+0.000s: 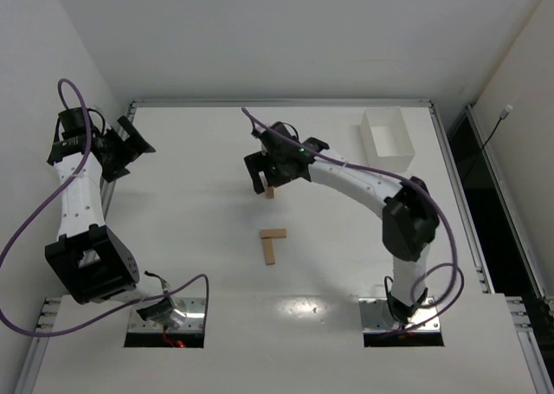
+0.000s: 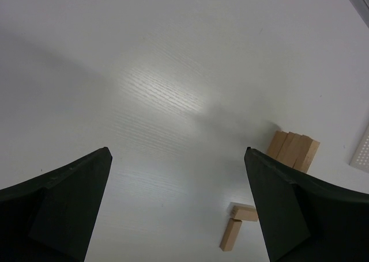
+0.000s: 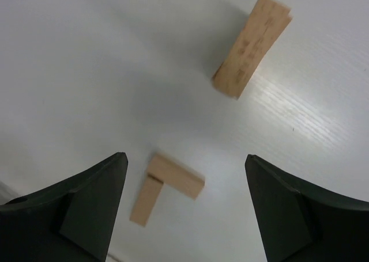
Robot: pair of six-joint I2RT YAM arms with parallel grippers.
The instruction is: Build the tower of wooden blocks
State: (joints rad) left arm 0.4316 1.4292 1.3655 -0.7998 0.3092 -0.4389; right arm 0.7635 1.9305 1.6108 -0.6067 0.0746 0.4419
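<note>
Blocks likely light, rigid; pinch across long sides; left gripper (image 2: 177,152), right gripper (image 3: 185,156) both released, empty.

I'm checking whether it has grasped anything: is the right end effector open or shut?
Open. In the right wrist view the right end effector has its fingers wide apart, nothing gripped between them.
</note>
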